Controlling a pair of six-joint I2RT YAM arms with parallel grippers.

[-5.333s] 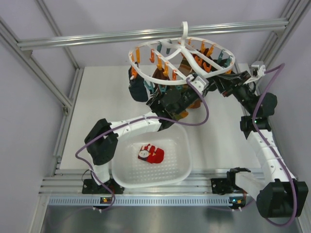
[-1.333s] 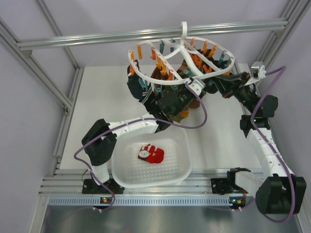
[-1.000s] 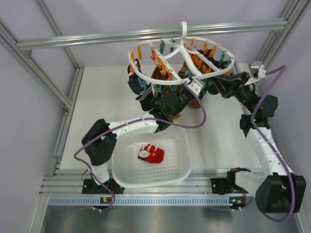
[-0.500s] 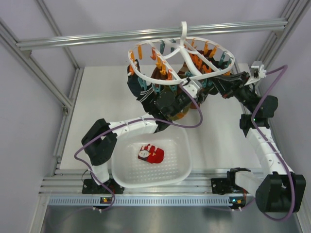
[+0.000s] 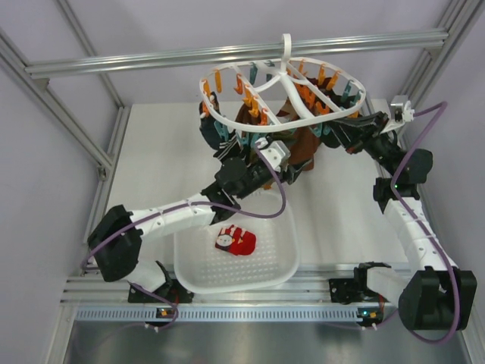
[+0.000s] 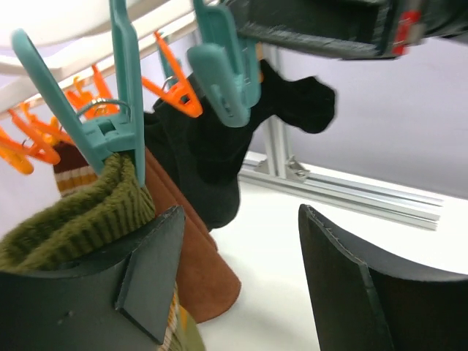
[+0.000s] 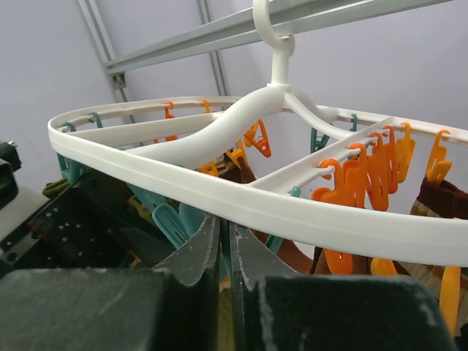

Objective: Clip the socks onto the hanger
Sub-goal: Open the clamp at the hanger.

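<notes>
The two red socks [image 5: 236,240] lie bunched together in the white basket [image 5: 282,265], apart from both grippers. The white ring hanger [image 5: 284,95] hangs by its hook from the top rail, with orange and teal clips dangling. My left gripper [image 6: 240,219] is open below it with nothing between its fingers. Its left finger [image 6: 139,270] rests against the olive cuff of a striped sock [image 6: 66,227], which a teal clip [image 6: 121,124] holds. My right gripper [image 7: 228,238] sits just under the hanger's ring [image 7: 292,212], shut on a teal clip [image 7: 227,252].
A brown sock [image 6: 197,270] and a black sock [image 6: 219,161] hang from other clips just ahead of the left fingers. In the top view these hung socks [image 5: 303,148] crowd the space under the ring. Aluminium frame posts [image 5: 106,152] border the table.
The left jaws have spread wider. The left arm has pulled back to the left and its elbow has swung out to the left. The right arm and the red socks have not moved.
</notes>
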